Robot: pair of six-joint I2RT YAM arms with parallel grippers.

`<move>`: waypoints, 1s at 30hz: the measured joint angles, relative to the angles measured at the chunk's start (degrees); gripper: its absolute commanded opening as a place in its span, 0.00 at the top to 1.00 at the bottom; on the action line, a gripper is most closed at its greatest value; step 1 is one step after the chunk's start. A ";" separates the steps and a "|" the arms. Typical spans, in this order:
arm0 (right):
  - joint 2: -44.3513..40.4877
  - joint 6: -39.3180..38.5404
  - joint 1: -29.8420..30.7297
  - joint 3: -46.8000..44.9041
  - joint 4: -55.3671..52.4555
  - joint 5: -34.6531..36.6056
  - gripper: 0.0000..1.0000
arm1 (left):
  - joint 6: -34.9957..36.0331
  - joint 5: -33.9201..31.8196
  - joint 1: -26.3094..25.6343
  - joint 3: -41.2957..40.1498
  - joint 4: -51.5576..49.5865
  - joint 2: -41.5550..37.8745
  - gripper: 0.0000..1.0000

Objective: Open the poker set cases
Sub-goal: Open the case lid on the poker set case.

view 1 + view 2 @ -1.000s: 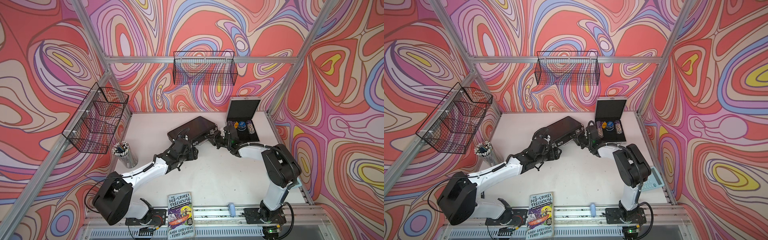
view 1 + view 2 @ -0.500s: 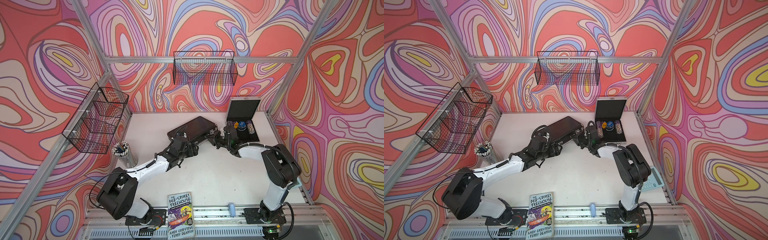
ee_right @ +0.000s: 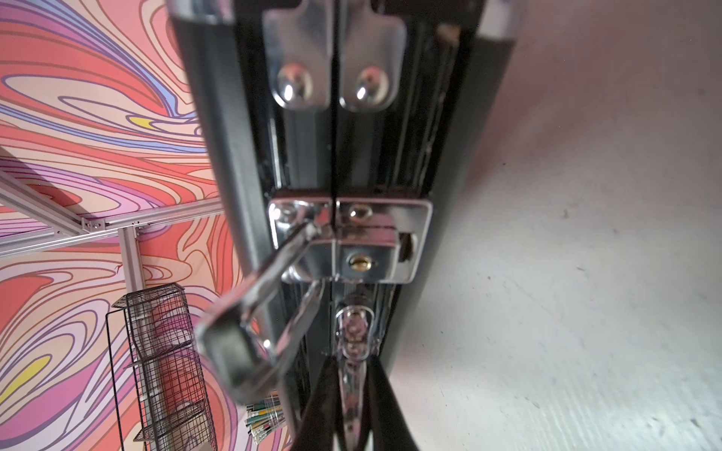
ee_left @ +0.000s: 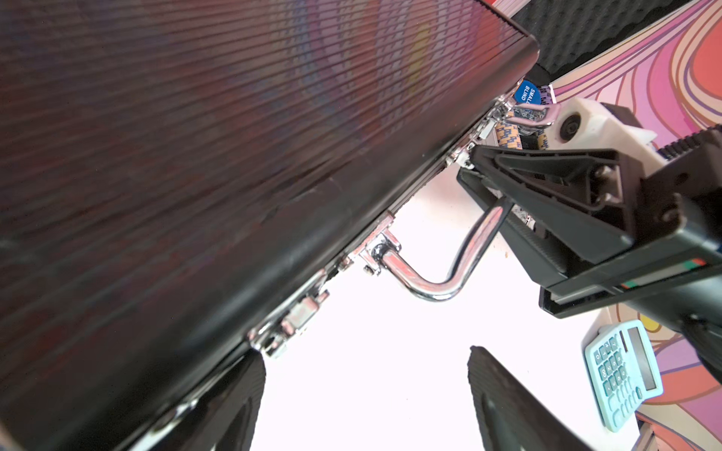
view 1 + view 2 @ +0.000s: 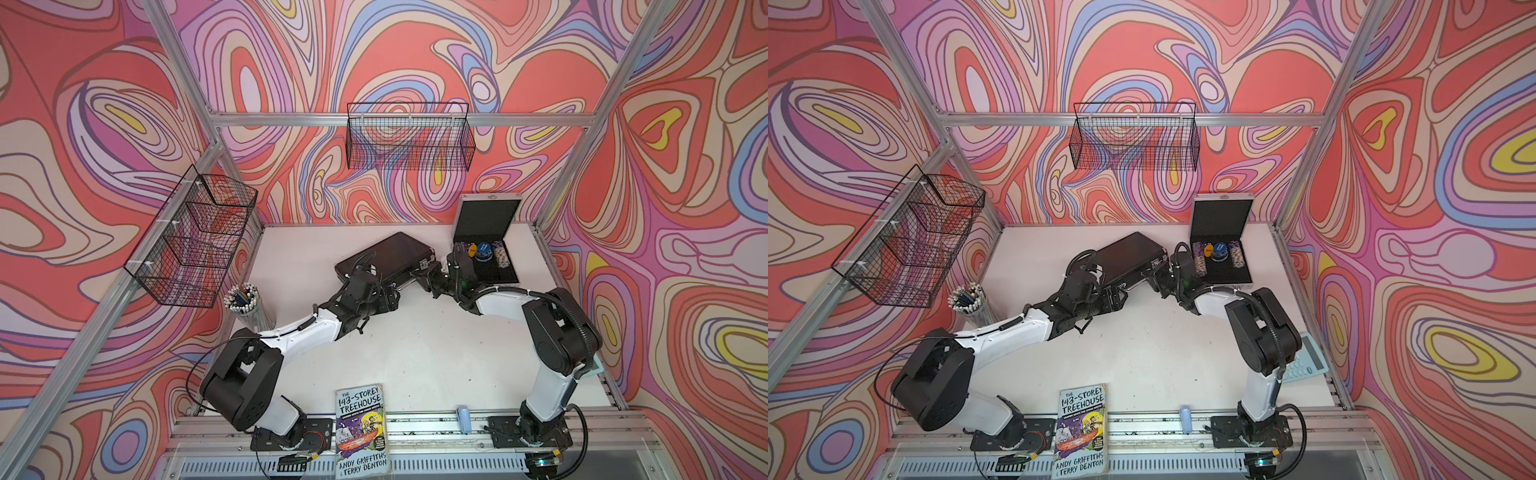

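The right hand (image 3: 353, 375) is clenching the black case's (image 5: 390, 255) chrome handle (image 4: 449, 265), while the released left hand (image 4: 363, 351) is hovering nearer the latch (image 4: 293, 320), just beside one finger along the long front edge.

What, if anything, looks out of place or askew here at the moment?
The black case lies skewed to the table's edges, closed, one latch clasp flipped out, with the right gripper shut on its chrome handle. The paperback overhangs the front rail.

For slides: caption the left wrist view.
The right gripper shut on the chrome handle of the wide black ribbed case; open left gripper near a chrome latch.
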 measured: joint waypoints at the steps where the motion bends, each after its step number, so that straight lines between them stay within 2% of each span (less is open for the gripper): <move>1: 0.00 0.02 0.00 0.00 -0.02 0.13 1.00 | 0.02 0.09 0.07 0.09 0.11 0.15 0.18; 11: 0.00 0.20 -0.02 0.00 -0.13 1.33 1.00 | 0.00 1.60 0.72 0.46 1.01 1.09 0.26; 30: 0.98 0.20 -0.26 0.00 0.74 1.68 1.00 | 3.19 2.08 0.85 0.46 0.81 2.29 0.34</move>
